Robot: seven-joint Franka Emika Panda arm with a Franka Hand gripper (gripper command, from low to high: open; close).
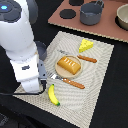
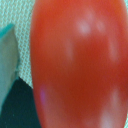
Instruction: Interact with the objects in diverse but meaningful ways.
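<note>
Tomato (image 2: pixel 77 65) filled almost the whole wrist view, red and glossy, pressed up close to the camera, with a sliver of woven mat (image 2: pixel 22 30) and a dark patch beside it. In the exterior view it could not be seen; the arm (image 1: pixel 20 42) stood over the mat's edge toward the exterior view's left and hid whatever lay beneath it. The gripper was hidden behind the arm in the exterior view, its jaws part open, but I could not tell whether they had hold of the tomato.

Bread (image 1: pixel 68 65) lay on the plate (image 1: pixel 59 73) near the middle of the mat (image 1: pixel 95 85). Cheese (image 1: pixel 86 45) sat on the mat nearer the counter's far edge, apart from the plate. Banana (image 1: pixel 53 95) lay nearer the counter's near edge, just beside the arm's gripper end. A fork (image 1: pixel 67 80) lay along the plate's near side, and a knife (image 1: pixel 86 58) lay between the plate and the cheese.

Toward the counter's far right corner sat a brown board (image 1: pixel 107 27) carrying a grey pot (image 1: pixel 92 13).
</note>
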